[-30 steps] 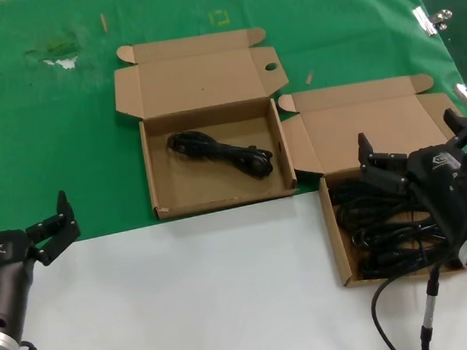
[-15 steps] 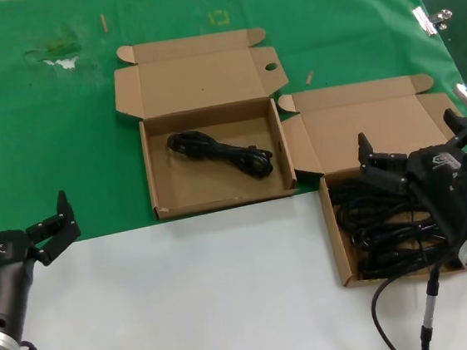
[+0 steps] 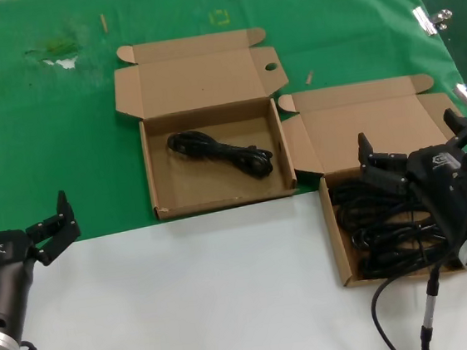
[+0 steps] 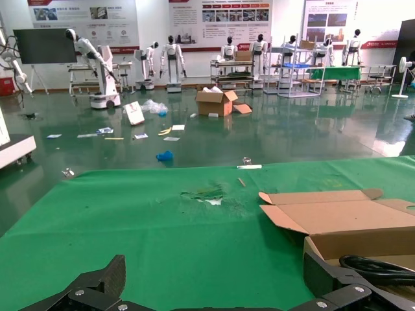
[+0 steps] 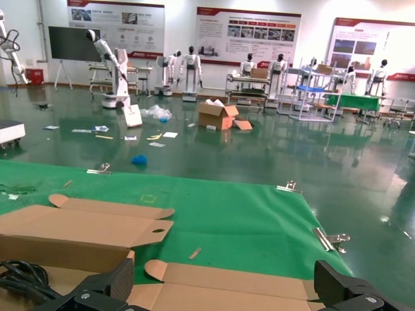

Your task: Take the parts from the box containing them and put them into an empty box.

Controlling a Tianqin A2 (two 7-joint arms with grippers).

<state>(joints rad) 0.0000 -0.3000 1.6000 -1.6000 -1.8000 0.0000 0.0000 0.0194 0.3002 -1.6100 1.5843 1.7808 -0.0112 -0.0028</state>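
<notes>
1. Two shallow brown corrugated cardboard mailer boxes are lying open on the desk [image 3: 229, 292], which is showing green cloth [image 3: 46, 144] in the upper part of the head view and a white surface below.
2. The box at the centre of the head view [image 3: 165, 195] is holding a single black rubber-coated cable coiled as a slim bundle [image 3: 221, 152], which is lying diagonally across its floor, with the lid standing open behind it.
3. The second box, at the lower right of the head view [image 3: 335, 248], is sitting across the edge of the cloth and is holding a heap of the same black cable bundles [image 3: 381, 230].
4. The right gripper [image 3: 414, 141] is hovering over this fuller box at the right edge of the head view, its black fingers [image 3: 367, 157] spread wide and gripping nothing.
5. The left gripper [image 3: 53, 221] is waiting at the lower left of the head view, over the border of cloth and white surface, well apart from both boxes, its fingers [image 3: 64, 208] also spread and holding nothing.
6. Metal binder clips [image 3: 426, 19] are pinning the cloth at the upper right of the head view.
</notes>
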